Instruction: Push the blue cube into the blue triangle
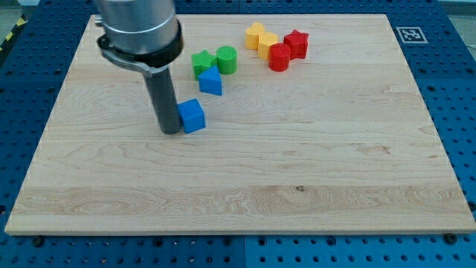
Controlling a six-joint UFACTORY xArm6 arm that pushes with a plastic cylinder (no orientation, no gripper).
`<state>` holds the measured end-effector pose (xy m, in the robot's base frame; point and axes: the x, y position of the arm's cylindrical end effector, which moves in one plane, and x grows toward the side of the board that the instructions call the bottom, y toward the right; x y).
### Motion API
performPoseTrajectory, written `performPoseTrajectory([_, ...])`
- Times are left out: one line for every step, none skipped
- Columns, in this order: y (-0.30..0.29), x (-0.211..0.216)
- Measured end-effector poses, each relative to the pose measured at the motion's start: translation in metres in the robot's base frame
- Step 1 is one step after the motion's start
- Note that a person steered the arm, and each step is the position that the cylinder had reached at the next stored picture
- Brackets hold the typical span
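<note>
My tip (171, 131) touches the blue cube (193, 116) on its left side; the tool is a bare rod, gripping nothing. Blue triangle (210, 81) sits near, toward the view's top-right. The cube looks light and rigid (likely slides easily on the tabletop (312, 164)); I'd push on its lower-left face.

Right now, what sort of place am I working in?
Likely a robotics lab bench: a wooden board on a blue perforated table, a printed marker tag beside the board's corner, and small coloured toy blocks.
</note>
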<state>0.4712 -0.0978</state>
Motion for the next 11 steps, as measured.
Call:
performPoseTrajectory([0.022, 0.000])
performPoseTrajectory([0.028, -0.004])
performPoseTrajectory([0.028, -0.015])
performPoseTrajectory([0.032, -0.036])
performPoseTrajectory([0.039, -0.062])
performPoseTrajectory([0.040, -0.071])
performPoseTrajectory([0.037, -0.071])
performPoseTrajectory([0.037, -0.071])
performPoseTrajectory([0.037, -0.071])
performPoseTrajectory([0.037, -0.044])
performPoseTrajectory([0.055, -0.015])
